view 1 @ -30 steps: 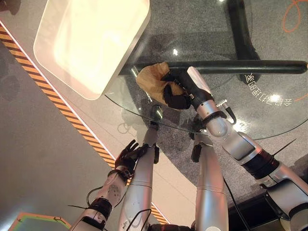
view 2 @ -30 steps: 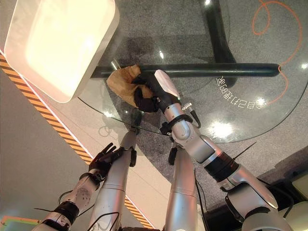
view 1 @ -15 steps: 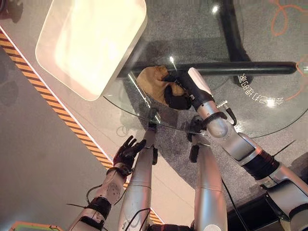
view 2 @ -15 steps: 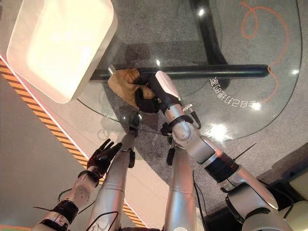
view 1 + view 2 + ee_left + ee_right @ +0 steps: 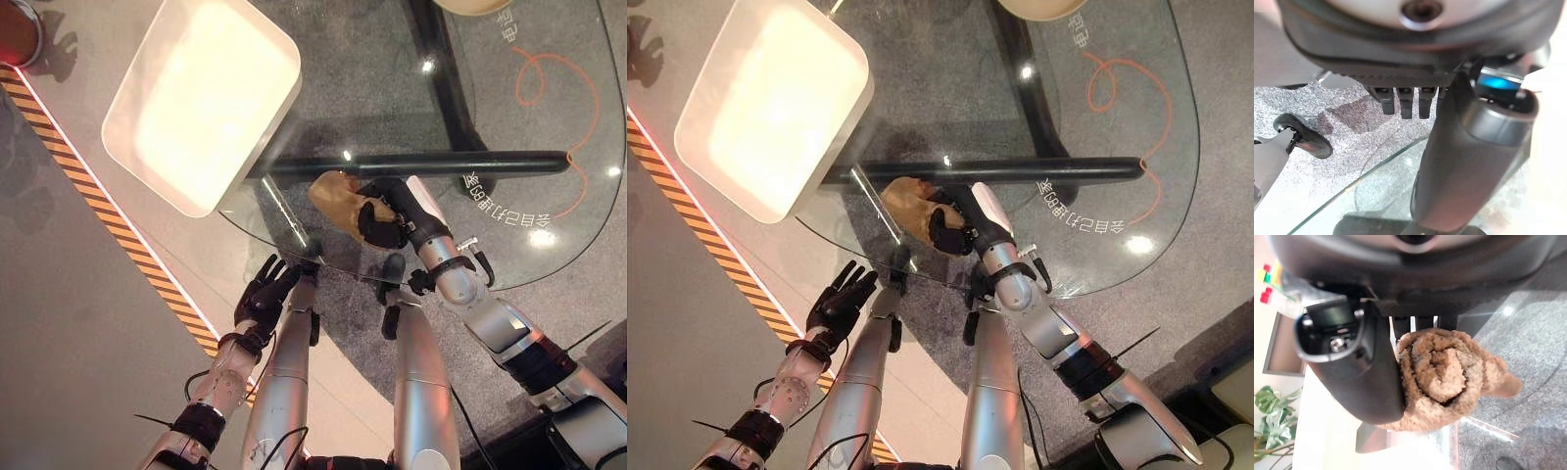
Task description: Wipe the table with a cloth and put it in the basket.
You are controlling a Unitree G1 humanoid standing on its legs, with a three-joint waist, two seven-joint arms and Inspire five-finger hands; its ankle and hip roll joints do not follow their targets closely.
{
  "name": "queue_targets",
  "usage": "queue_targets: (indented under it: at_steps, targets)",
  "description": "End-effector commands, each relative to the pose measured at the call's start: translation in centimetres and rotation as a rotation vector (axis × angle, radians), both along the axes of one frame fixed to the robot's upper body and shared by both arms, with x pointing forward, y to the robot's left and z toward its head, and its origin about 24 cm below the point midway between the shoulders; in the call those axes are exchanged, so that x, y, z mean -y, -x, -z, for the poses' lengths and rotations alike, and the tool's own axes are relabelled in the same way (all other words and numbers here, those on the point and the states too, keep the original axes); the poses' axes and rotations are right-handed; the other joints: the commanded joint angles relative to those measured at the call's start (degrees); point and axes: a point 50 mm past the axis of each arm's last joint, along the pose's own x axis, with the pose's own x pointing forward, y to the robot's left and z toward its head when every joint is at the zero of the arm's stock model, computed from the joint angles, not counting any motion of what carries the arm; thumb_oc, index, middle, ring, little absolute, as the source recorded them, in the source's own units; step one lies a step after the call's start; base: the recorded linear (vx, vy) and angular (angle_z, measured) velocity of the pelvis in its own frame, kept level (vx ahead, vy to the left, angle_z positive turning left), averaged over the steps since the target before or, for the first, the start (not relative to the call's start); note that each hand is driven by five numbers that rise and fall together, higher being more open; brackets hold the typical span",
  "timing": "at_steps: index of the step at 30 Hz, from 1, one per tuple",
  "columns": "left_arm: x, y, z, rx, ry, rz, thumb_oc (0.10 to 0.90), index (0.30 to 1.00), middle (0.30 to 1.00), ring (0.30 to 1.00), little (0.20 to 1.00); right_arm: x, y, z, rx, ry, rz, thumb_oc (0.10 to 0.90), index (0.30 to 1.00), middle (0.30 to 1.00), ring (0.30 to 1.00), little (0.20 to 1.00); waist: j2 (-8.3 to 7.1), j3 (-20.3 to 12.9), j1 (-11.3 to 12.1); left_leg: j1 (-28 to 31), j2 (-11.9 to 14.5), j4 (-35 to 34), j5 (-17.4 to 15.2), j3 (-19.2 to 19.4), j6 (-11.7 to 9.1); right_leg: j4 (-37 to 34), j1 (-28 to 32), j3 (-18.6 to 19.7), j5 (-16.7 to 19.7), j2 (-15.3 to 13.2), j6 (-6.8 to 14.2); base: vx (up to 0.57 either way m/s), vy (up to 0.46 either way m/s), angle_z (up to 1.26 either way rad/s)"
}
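A crumpled tan cloth [image 5: 338, 196] is held above the round glass table [image 5: 549, 147] near its front-left edge. My right hand [image 5: 384, 219] is shut on the cloth; in the right wrist view the bunched cloth [image 5: 1442, 377] is wedged between the thumb [image 5: 1361, 367] and the curled fingers. A shallow cream basket [image 5: 201, 98] stands at the back left, its corner next to the table's rim. My left hand [image 5: 265, 294] hangs open below the table's front edge, fingers spread and holding nothing; its thumb [image 5: 1469, 161] shows close up.
A black bar of the table's frame [image 5: 421, 164] runs under the glass just behind the cloth. A tan bowl [image 5: 475, 5] sits at the table's far edge. A yellow-black striped line [image 5: 108, 215] crosses the floor on the left.
The camera has pulled back and tilted, so the whole scene sits lower. My right hand has drawn the cloth a little towards the table's front edge. The left hand has risen closer to the rim.
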Motion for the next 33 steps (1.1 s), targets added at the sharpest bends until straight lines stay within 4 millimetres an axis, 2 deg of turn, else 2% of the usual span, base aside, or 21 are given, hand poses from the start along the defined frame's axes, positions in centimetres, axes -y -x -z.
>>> queue_targets:
  at_steps: [1,6,14,20,27,33]
  targets:
    - [-1.3,2.7,0.9,-0.012,0.050,-0.018,0.800,0.900,0.900,0.900,0.900,-2.1,2.6,-5.8,0.315,-0.144,-0.188,0.100,0.300,0.300,0.300,0.200,0.10,-1.3,0.6,2.5,-2.2,5.7,-8.0,5.9,3.1,-9.9,4.8,-2.7,6.2,3.9,0.6,-0.03,-0.082,0.04]
    - [-1.1,3.0,-0.2,0.049,0.157,0.025,0.800,0.900,0.900,0.900,0.900,-1.4,3.0,-5.9,0.323,-0.199,-0.176,0.100,0.300,0.300,0.300,0.200,0.06,-1.3,0.8,4.0,-2.1,5.3,-8.1,5.7,3.1,-10.1,6.5,-3.1,5.8,3.9,0.4,-0.02,-0.053,0.02]
    - [0.6,3.9,-3.8,0.311,0.482,0.187,0.800,0.900,0.900,0.900,0.900,-1.0,4.8,-5.1,0.292,-0.370,-0.232,0.100,0.300,0.300,0.300,0.200,-0.50,-1.3,0.4,5.4,-1.7,5.3,-8.3,5.6,3.4,-10.4,8.4,-3.0,5.5,4.1,0.0,0.00,-0.004,0.00]
    - [2.0,4.0,-6.3,0.442,0.631,0.274,0.800,0.900,0.900,0.900,0.900,-1.4,6.2,-5.3,0.320,-0.420,-0.300,0.100,0.300,0.300,0.300,0.200,-1.43,-1.3,-0.2,5.2,-1.6,5.6,-8.4,6.1,3.7,-10.3,8.2,-2.4,5.8,4.6,0.0,0.00,0.000,0.00]
    - [3.1,4.0,-8.3,0.511,0.689,0.355,0.800,0.900,0.900,0.900,0.900,-2.3,6.8,-5.7,0.336,-0.416,-0.367,0.100,0.300,0.300,0.300,0.200,-1.70,-1.3,-0.4,4.2,-1.5,6.2,-8.5,6.6,3.8,-10.4,7.3,-2.0,6.1,4.7,0.0,0.00,0.000,0.00]
    - [3.7,3.6,-9.8,0.541,0.676,0.390,0.800,0.900,0.900,0.900,0.900,-3.7,7.6,-6.4,0.318,-0.383,-0.512,0.100,0.300,0.300,0.300,0.200,-1.95,-1.3,-0.7,3.7,-1.8,6.0,-8.3,6.8,3.9,-10.9,6.9,-1.3,6.5,4.8,0.1,0.00,0.000,0.00]
